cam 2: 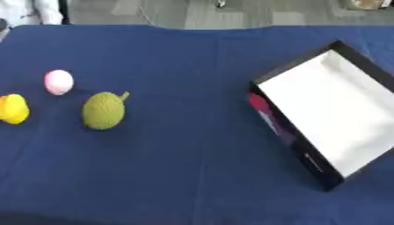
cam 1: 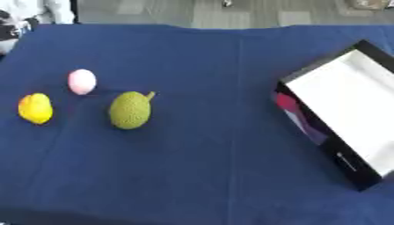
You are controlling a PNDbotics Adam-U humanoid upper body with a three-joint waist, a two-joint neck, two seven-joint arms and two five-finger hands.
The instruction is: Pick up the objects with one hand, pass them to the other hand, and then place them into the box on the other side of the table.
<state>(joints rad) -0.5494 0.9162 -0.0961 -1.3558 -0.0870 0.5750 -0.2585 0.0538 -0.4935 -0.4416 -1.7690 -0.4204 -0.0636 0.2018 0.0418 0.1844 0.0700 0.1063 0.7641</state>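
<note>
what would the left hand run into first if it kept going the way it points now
Cannot say: neither hand shows in either eye view, so no heading is visible. On the left side of the blue cloth-covered table lie three fruit-like objects, untouched.

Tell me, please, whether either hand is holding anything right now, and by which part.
Nothing is held: neither hand shows in either view. The yellow fruit, pink egg shape and green fruit lie on the blue cloth.

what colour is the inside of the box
White inside the box, with black outer walls; the left eye view shows it best.
</note>
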